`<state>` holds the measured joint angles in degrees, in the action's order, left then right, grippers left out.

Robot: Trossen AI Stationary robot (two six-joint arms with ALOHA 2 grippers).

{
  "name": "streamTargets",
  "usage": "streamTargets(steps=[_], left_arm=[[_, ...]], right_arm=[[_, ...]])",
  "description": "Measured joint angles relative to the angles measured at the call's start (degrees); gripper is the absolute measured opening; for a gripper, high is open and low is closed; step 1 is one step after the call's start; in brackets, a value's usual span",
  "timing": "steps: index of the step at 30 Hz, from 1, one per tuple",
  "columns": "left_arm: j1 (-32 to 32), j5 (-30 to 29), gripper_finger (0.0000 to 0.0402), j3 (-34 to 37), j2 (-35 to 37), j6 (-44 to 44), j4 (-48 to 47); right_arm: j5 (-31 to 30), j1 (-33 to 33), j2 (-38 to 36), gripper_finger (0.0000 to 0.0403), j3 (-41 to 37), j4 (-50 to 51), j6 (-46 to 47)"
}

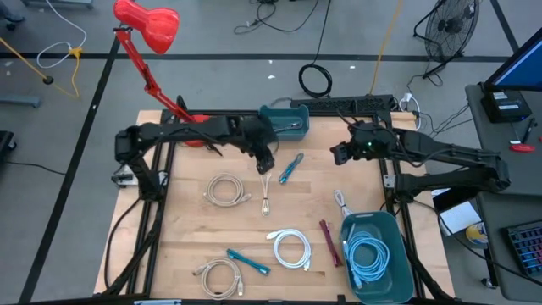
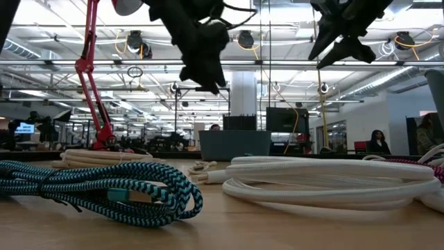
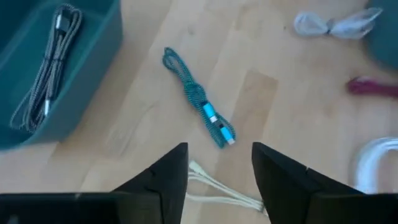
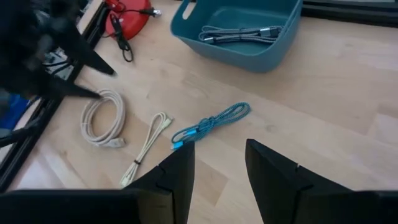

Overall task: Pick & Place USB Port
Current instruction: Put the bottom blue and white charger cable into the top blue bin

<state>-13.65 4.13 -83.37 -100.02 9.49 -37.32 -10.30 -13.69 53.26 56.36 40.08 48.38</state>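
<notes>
From above, the left claw (image 1: pixel 266 165) hangs released over a beige cable (image 1: pixel 267 191) on the bench (image 1: pixel 186 233); the near bin (image 1: pixel 398 280) holds a blue coil (image 1: pixel 367 254). In the left wrist view, the far bin (image 3: pixel 74 93) holds a grey cable (image 3: pixel 46 68). The right claw (image 4: pixel 219 163) is open, empty.

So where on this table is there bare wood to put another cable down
Open wood lies between the teal-striped cable and the bin of blue cable, and along the left edge beside the beige coil. The front middle is crowded: white coil, red cable.
</notes>
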Motion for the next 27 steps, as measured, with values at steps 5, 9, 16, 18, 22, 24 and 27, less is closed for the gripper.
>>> streamTargets(steps=[5, 9, 16, 18, 22, 24, 27], left_arm=[[4.18, -9.81, 0.0167, -2.85, -5.78, -1.16, 0.54], [6.0, -12.46, 0.0148, -9.39, -11.71, -1.5, -3.13], [5.55, -13.33, 0.014, -22.1, -20.68, 0.47, -11.12], [4.84, -11.24, 0.0146, -24.63, -22.82, 1.59, -12.56], [3.96, -9.54, 0.0161, -27.49, -25.36, 1.58, -14.12], [3.65, -9.85, 0.0166, -27.54, -25.48, 1.35, -14.82], [3.05, -10.18, 0.0167, -27.63, -25.45, 1.27, -14.69]], right_arm=[[0.12, 0.11, -0.99, 0.0132, 0.0, 1.06, -1.15], [0.13, 0.28, -1.96, 0.0132, 0.0, 1.72, -2.23], [-1.87, 0.1, -3.17, 0.0132, 0.0, 5.33, -2.52], [-3.15, -0.19, -3.56, 0.0132, 0.0, 9.27, -1.4], [-3.48, -0.68, -4.16, 0.0132, 0.0, 15.81, -1.2], [-3.4, -1.01, -4.35, 0.0132, 0.0, 17.56, -1.12], [-3.22, -1.14, -4.53, 0.0132, 0.0, 18.18, -1.1]])
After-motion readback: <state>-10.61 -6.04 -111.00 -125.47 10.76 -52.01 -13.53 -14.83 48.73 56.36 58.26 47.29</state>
